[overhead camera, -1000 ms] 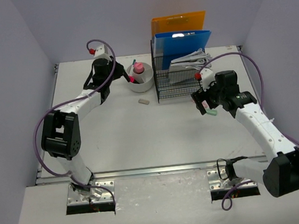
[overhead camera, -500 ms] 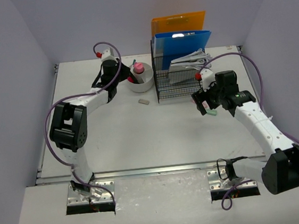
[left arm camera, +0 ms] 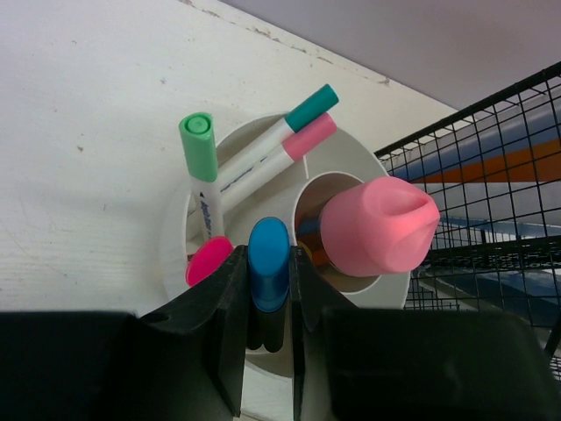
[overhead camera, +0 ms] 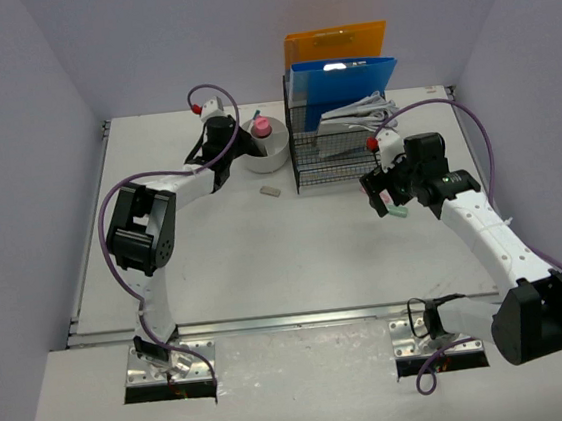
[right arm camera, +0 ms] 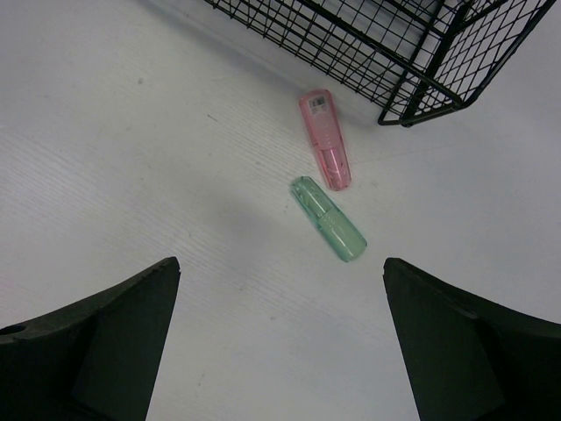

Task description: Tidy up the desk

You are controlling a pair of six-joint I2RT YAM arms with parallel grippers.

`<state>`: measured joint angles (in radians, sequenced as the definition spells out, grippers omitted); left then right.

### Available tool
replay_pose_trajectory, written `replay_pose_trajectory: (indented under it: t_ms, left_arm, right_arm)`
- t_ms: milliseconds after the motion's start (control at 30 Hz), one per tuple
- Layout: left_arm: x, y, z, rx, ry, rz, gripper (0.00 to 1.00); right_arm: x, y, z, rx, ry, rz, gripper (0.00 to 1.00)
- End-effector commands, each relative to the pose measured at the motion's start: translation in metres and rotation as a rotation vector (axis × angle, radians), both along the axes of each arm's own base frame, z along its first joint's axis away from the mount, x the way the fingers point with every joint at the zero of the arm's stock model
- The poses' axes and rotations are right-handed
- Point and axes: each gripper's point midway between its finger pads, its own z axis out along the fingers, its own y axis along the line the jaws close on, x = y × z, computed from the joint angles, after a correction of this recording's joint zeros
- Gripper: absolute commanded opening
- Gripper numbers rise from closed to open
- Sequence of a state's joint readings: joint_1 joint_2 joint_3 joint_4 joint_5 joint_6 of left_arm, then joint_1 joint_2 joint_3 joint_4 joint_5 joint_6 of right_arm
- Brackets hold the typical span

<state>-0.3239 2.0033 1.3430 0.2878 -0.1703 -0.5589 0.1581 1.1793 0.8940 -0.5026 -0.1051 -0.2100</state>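
Observation:
The white desk [overhead camera: 266, 262] carries a round white pen holder [overhead camera: 277, 155] at the back. My left gripper [overhead camera: 239, 146] hangs over its near rim, shut on a blue-capped marker [left arm camera: 267, 263] that points down into the holder [left arm camera: 351, 162]. In the holder stand a green-capped marker [left arm camera: 200, 149], a teal-capped one [left arm camera: 308, 110], a pink-capped one [left arm camera: 307, 139] and a fat pink cap [left arm camera: 377, 226]. My right gripper [overhead camera: 388, 199] is open above a pink highlighter [right arm camera: 326, 140] and a green highlighter [right arm camera: 329, 219] lying on the desk, touching neither.
A black wire basket [overhead camera: 331, 155] stands right of the holder, with an orange folder [overhead camera: 334, 42], a blue folder [overhead camera: 342, 73] and grey papers [overhead camera: 352, 118] in it. A small grey eraser [overhead camera: 270, 189] lies in front of the holder. Lavender walls close in three sides.
My left gripper has swung right, from beside the holder to over it, still holding the blue-capped marker. The right arm has not moved.

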Motion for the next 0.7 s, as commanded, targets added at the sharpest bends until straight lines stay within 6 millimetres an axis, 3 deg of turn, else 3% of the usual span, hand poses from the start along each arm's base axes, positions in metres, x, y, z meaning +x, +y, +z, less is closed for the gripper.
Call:
replay_pose_trajectory:
  t_ms: [0,433,667]
  left_arm:
    - [0.019,0.012,0.032,-0.001,-0.090,0.045,0.00]
    - [0.035,0.031,0.030,0.134,-0.140,-0.008,0.00]
    - [0.038,0.017,0.029,0.161,-0.174,-0.124,0.25]
  right_arm:
    - [0.006,0.000,0.005,0.014,-0.028,-0.007,0.99]
    - [-0.001,0.002,0.001,0.027,-0.009,0.002,0.99]
    - [0.000,0.003,0.001,0.028,-0.010,0.006,0.99]
